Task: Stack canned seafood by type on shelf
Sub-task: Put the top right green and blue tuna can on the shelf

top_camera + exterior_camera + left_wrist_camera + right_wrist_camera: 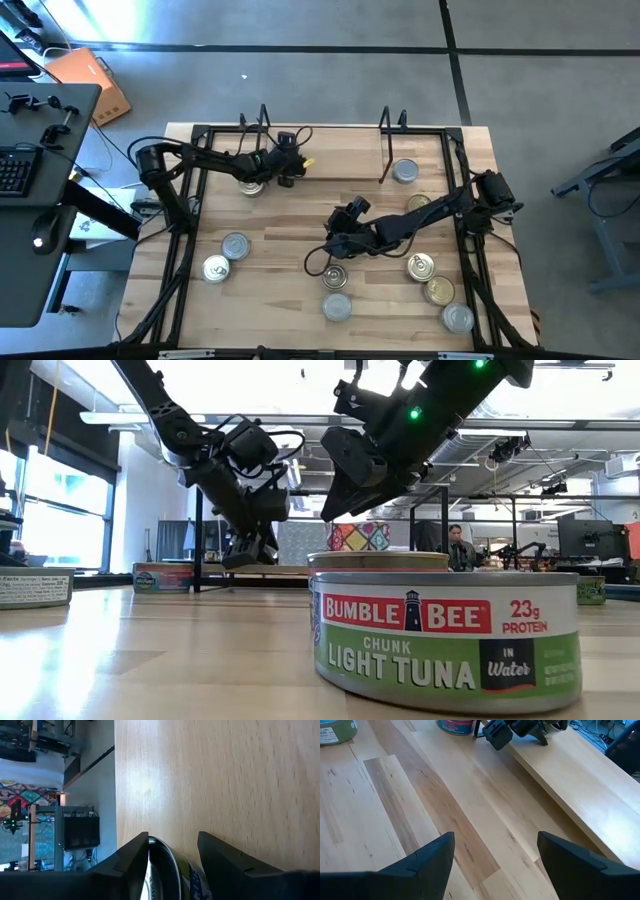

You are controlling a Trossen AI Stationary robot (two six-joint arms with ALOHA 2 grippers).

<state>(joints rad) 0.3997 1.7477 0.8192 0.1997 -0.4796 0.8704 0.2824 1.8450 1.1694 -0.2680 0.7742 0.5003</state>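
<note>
The desk (300,215) is carrying tins across its near half, the shelf (330,165) lying along its far edge. The left claw (262,178) is hovering at the shelf's left end, fingers straddling a tin (251,186) — whether gripping or freeing it, I cannot tell. The right claw (328,247) is hanging mid-desk, open wide, holding nothing.

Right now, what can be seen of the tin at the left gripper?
The tin is a squat round can with a silver top, sitting on the light-wood shelf at its left end. The left gripper is over it; the wrist view shows its rim and green label between the dark fingers, jaws parted.
</note>
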